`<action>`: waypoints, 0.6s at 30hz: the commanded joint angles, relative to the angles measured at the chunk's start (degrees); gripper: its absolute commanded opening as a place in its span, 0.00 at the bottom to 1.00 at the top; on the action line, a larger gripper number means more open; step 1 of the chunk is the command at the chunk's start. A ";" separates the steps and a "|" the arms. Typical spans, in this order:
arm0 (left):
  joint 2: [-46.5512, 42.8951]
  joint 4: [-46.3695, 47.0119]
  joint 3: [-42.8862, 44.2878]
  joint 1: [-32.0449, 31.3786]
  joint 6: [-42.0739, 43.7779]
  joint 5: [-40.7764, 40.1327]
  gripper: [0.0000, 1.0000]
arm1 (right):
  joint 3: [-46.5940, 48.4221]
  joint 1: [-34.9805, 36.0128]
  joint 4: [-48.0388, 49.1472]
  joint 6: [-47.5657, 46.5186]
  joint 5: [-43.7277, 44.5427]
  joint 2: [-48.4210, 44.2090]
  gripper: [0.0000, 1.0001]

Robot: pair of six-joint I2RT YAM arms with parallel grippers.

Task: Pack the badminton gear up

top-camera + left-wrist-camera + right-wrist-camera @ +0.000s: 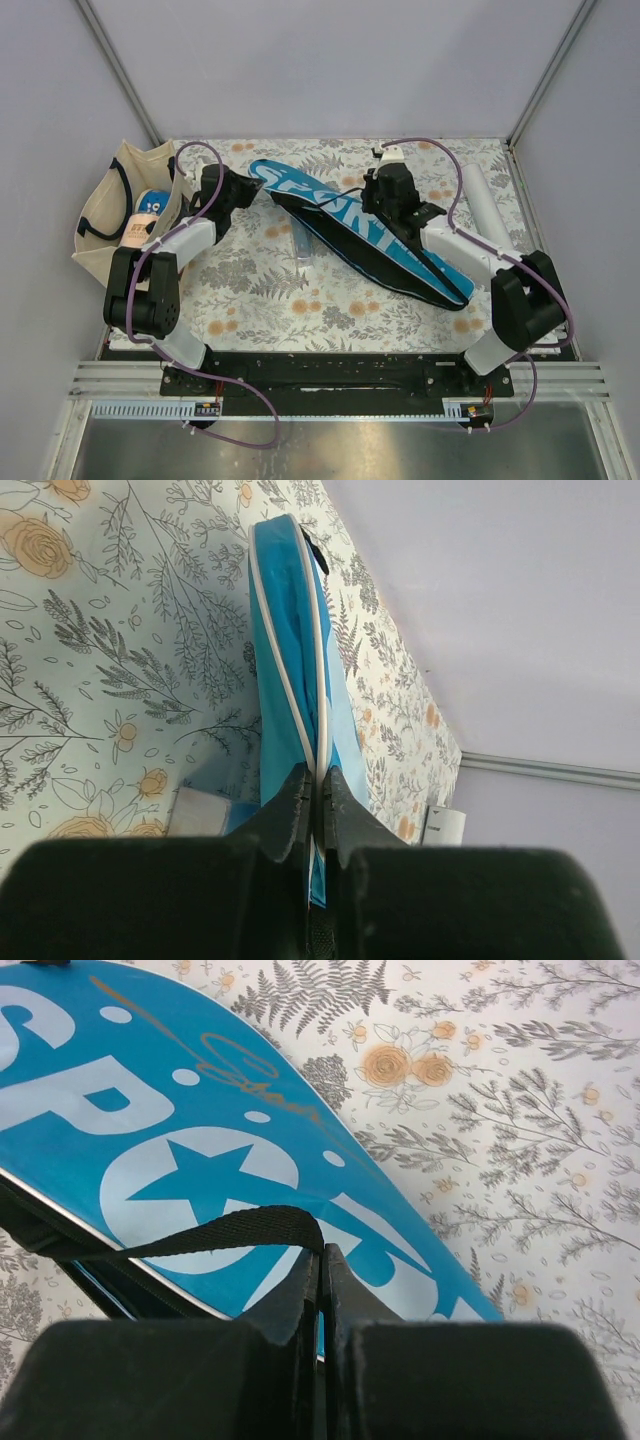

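The blue "SPORT" cover [400,255] lies slanted across the flowered table, its black-edged mouth gaping on the near side. My left gripper [258,187] is shut on the white-piped edge at the cover's far-left end; the left wrist view shows this gripper [318,772] pinching the cover [285,630]. My right gripper [375,200] hovers over the cover's middle. In the right wrist view this gripper [322,1250] is shut on the cover's black strap [220,1230], lifted above the printed face [200,1150]. The long white tube [485,205] lies at the right. Rackets and shuttlecocks are not clearly visible.
A beige tote bag [110,215] with black handles stands open at the left edge, holding some items. A pale white-and-blue piece [303,243] pokes out from under the cover's near side. Grey walls close the table at the back and sides.
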 commanded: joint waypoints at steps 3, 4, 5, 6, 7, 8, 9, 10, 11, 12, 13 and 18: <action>-2.47 -0.77 2.94 -1.11 2.49 1.93 0.00 | 5.30 -3.35 15.34 6.01 -9.97 4.83 0.00; -2.29 -0.86 2.94 -1.29 2.67 2.02 0.00 | 5.38 -3.88 17.00 7.50 -10.15 5.79 0.00; -2.29 -0.95 2.85 -1.29 2.67 2.02 0.00 | 5.56 -4.32 18.15 8.38 -10.32 6.76 0.00; -2.12 -0.95 2.85 -1.38 2.67 2.28 0.00 | 5.73 -4.58 19.47 9.26 -10.32 7.73 0.00; -2.12 -1.04 2.85 -1.38 2.50 2.54 0.00 | 6.34 -4.85 19.92 9.71 -10.32 8.69 0.01; -2.20 -1.30 2.94 -1.38 2.23 2.72 0.00 | 7.31 -5.03 19.31 9.89 -9.89 9.92 0.04; -2.12 -1.48 2.94 -1.29 1.88 2.98 0.00 | 8.80 -5.11 17.57 9.89 -9.01 10.89 0.07; -2.20 -1.83 3.11 -1.38 1.36 3.25 0.00 | 10.46 -5.11 15.29 9.80 -7.35 12.12 0.12; -2.20 -2.09 3.29 -1.38 0.66 3.34 0.00 | 12.22 -5.20 13.26 9.71 -5.16 13.09 0.17; -2.29 -2.62 3.55 -1.38 0.04 3.42 0.00 | 13.63 -5.29 10.72 9.71 -3.75 13.71 0.22; -2.20 -3.06 3.82 -1.29 -0.84 3.69 0.00 | 15.04 -5.12 8.08 9.54 -2.77 14.32 0.29; -2.38 -6.30 5.83 -1.38 -4.09 4.04 0.00 | 22.43 -5.11 -12.04 11.37 3.36 15.30 0.54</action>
